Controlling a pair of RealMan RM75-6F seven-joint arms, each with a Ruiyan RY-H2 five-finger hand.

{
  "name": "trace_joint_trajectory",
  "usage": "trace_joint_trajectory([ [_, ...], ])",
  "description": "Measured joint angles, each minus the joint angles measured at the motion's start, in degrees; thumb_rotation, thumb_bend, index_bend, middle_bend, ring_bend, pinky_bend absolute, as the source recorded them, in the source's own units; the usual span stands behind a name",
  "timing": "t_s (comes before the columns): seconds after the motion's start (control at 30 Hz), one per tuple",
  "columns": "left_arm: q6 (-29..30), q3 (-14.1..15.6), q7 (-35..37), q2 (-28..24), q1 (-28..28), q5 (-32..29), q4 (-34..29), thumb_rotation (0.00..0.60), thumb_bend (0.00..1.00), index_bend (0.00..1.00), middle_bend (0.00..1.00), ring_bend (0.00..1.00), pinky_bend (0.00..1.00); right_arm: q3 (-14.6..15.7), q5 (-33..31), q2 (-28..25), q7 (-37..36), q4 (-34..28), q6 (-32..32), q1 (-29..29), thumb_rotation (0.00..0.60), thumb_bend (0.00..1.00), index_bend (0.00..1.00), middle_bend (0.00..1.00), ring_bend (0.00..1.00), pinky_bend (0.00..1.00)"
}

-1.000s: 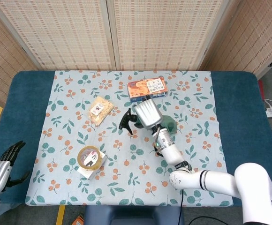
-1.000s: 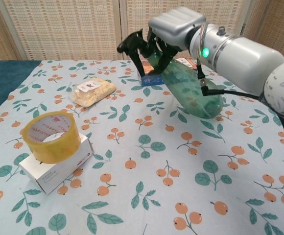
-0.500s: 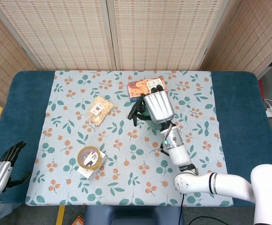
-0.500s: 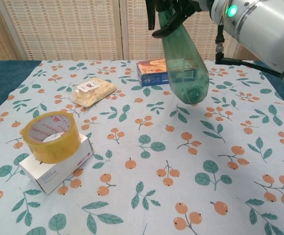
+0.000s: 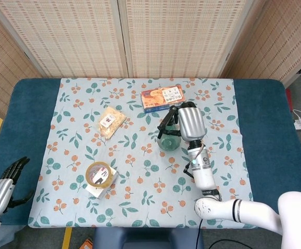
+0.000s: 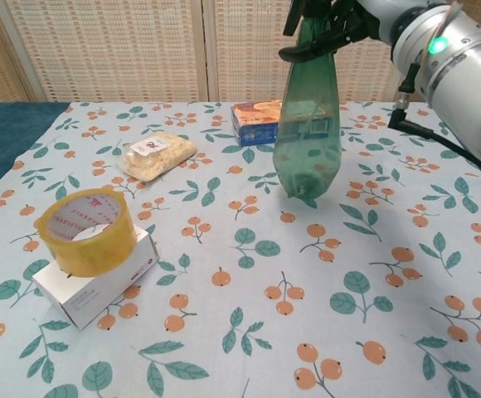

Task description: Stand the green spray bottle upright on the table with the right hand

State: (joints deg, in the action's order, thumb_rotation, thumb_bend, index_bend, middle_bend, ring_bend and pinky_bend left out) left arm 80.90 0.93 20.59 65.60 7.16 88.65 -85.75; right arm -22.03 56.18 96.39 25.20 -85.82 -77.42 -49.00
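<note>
The green spray bottle [image 6: 308,124] stands nearly upright, its base at or just above the tablecloth near the table's middle. From above, the bottle [image 5: 168,141] shows as a round green body under the hand. My right hand [image 5: 189,122] grips its neck and black trigger head from the right; in the chest view the right hand [image 6: 340,16] is cut by the top edge. My left hand [image 5: 5,181] hangs off the table's front left corner, fingers apart, holding nothing.
A yellow tape roll [image 6: 85,230] sits on a small white box [image 6: 99,282] at the front left. A clear bag of snacks [image 6: 156,154] lies left of centre. An orange and blue box [image 6: 257,120] lies just behind the bottle.
The right hand has swung the bottle from a strong tilt to nearly upright and risen, shifting a little to the right. The left hand has stayed put.
</note>
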Motion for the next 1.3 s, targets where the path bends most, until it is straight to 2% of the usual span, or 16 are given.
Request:
trace_joint_trajectory([
  [0.27, -0.2, 0.0, 0.3, 0.0, 0.1, 0.1, 0.3, 0.600, 0.28, 0.00, 0.00, 0.00, 0.10, 0.5, 4.2, 3.5, -8.1, 7.4, 0.4, 1.5, 0.600, 0.10, 0.90, 0.71, 0.47, 0.34],
  [0.5, -0.3, 0.1, 0.6, 0.0, 0.2, 0.1, 0.3, 0.600, 0.28, 0.00, 0.00, 0.00, 0.10, 0.6, 5.7, 5.5, -9.3, 10.5, 1.5, 1.9, 0.600, 0.10, 0.90, 0.71, 0.47, 0.34],
  [0.67, -0.5, 0.1, 0.8, -0.1, 0.2, 0.0, 0.3, 0.600, 0.28, 0.00, 0.00, 0.00, 0.10, 0.3, 6.3, 5.7, -9.6, 11.1, 2.1, 2.2, 0.600, 0.10, 0.86, 0.71, 0.46, 0.34],
  [0.83, -0.7, 0.2, 1.1, -0.2, 0.3, -0.1, 0.3, 0.600, 0.28, 0.00, 0.00, 0.00, 0.10, 0.0, 6.2, 5.2, -9.2, 10.9, 3.2, 2.4, 0.600, 0.10, 0.79, 0.71, 0.40, 0.33],
  [0.97, -0.8, 0.1, 1.1, -0.2, 0.3, -0.2, 0.2, 0.600, 0.28, 0.00, 0.00, 0.00, 0.10, 0.0, 5.8, 4.7, -8.9, 10.4, 4.3, 2.8, 0.600, 0.05, 0.75, 0.71, 0.37, 0.31],
  [1.1, -1.0, 0.3, 0.6, -0.2, 0.3, -0.1, 0.0, 0.600, 0.28, 0.00, 0.00, 0.00, 0.10, 0.3, 5.6, 4.1, -9.1, 10.1, 5.7, 3.2, 0.600, 0.00, 0.70, 0.67, 0.33, 0.30],
  [1.3, -1.1, 0.2, 0.7, -0.2, 0.4, -0.3, -0.1, 0.600, 0.28, 0.00, 0.00, 0.00, 0.11, 0.1, 5.7, 3.0, -9.5, 9.3, 6.8, 3.6, 0.600, 0.00, 0.64, 0.62, 0.30, 0.29],
])
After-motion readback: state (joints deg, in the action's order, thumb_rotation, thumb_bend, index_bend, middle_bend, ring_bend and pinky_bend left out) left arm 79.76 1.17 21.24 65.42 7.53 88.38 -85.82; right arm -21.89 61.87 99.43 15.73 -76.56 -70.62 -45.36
